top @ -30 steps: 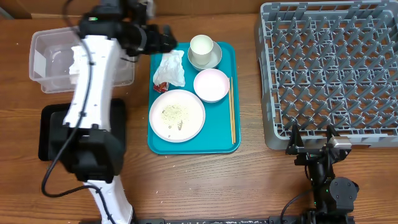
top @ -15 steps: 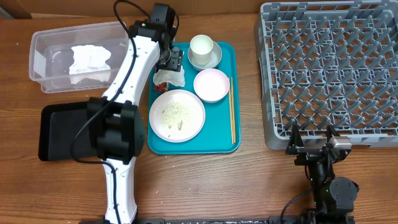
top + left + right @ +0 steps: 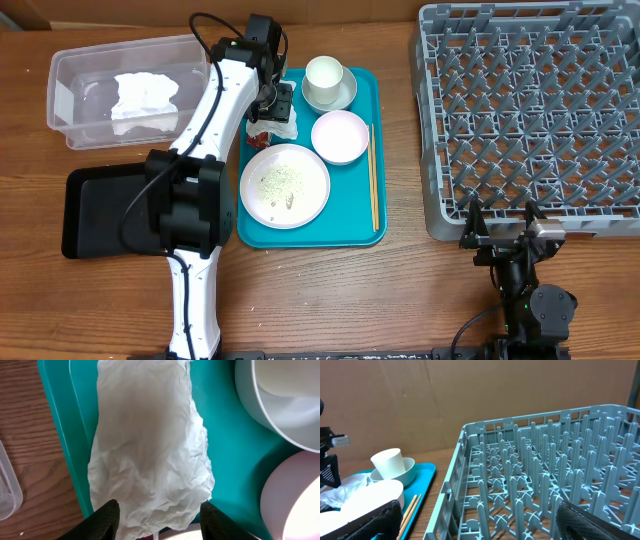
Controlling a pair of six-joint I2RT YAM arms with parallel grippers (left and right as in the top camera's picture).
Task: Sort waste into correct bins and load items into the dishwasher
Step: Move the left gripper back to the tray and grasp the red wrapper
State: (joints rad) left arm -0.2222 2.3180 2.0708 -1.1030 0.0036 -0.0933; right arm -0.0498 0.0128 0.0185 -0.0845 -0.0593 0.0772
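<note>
At your far left, the clear tub (image 3: pixel 62 100) holds one crumpled napkin (image 3: pixel 145 95). Your left jaws are open above a second napkin (image 3: pixel 150 455) at the teal tray's (image 3: pixel 310 232) left edge, pads (image 3: pixel 107 520) not touching it. The scrap-strewn plate (image 3: pixel 310 195) lies just beside it. Your right jaws hang released before the dish rack (image 3: pixel 530 110).

A brown wooden table (image 3: pixel 330 290) fills the overhead view, its grain running left to right, evenly lit with only soft shadows on it. At the far left corner a strip of tan cardboard (image 3: pixel 25 12) shows at the edge. In the right wrist view a plain brown backdrop (image 3: pixel 420 400), matte and faintly scuffed, stands behind the table's far side.
</note>
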